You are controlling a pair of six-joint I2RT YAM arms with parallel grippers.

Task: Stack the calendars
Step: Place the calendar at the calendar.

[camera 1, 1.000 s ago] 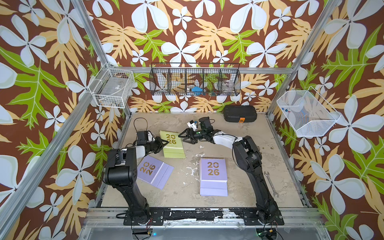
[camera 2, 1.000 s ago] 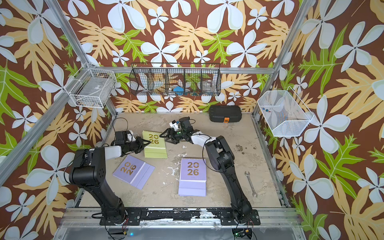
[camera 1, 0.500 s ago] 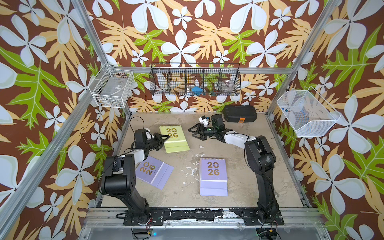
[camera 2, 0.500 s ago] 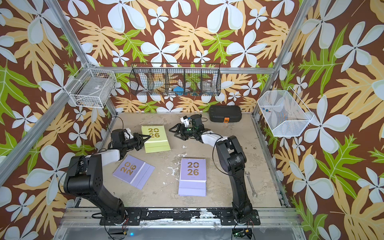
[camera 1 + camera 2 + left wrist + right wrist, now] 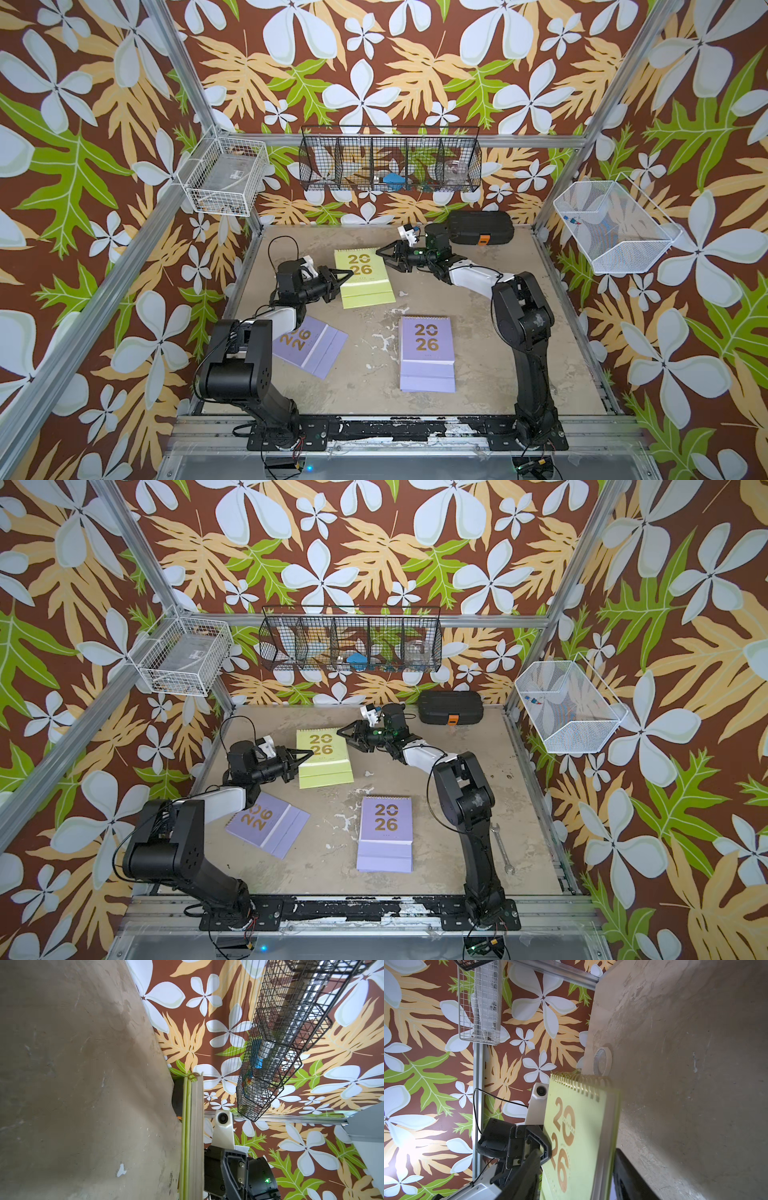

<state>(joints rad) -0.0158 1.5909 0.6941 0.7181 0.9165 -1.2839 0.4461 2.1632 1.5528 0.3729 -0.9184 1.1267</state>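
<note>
Both top views: compared with a second ago, the lime calendar (image 5: 365, 275) has been lifted and moved a bit right, and it's still at the rear-left of the table (image 5: 365, 390). The left arm is folded low with the forearm reaching back, and the left gripper (image 5: 342, 279) is pinched tight on the calendar's left edge. The right arm stretches across the back. The right gripper (image 5: 346, 740) is spread wide at the opposite edge, gripping nothing. One lilac calendar (image 5: 311, 345) sits half under the left forearm, and a second lilac calendar (image 5: 385, 833) lies front-centre.

Left wrist view: the calendar is edge-on, own fingers out of shot.

Right wrist view: its fingers (image 5: 527, 1172) are blurry, either side of the cover.
</note>
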